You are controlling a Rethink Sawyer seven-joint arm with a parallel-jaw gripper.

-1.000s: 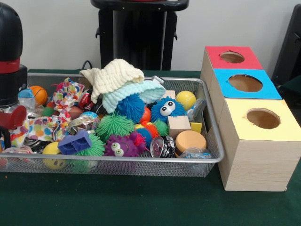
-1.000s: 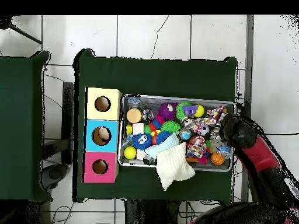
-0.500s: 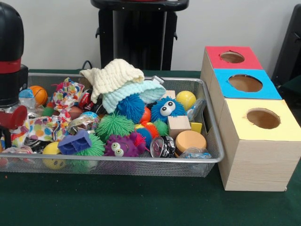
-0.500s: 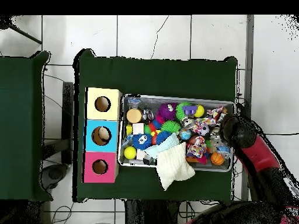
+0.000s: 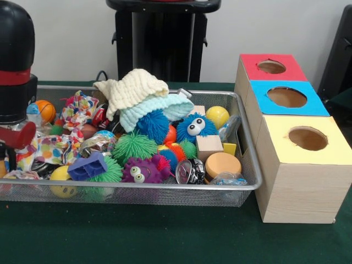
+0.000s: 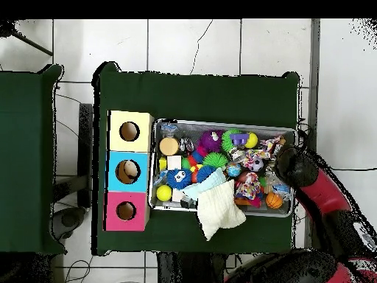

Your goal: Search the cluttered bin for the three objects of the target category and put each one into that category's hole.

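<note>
Gripper (image 5: pixel 8 148) over bin (image 5: pixel 165 190) end opposite 3 holed boxes (image 5: pixel 300 159).

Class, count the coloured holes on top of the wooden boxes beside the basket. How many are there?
3. The red hole is farthest back, the blue hole is in the middle, and the yellow hole is nearest the camera. None looks hidden.

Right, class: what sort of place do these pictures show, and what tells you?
Probably a robotics lab: a robot arm reaches over a wire bin of mixed toys, beside a sorting box with three coloured holes, on a green-covered table.
</note>
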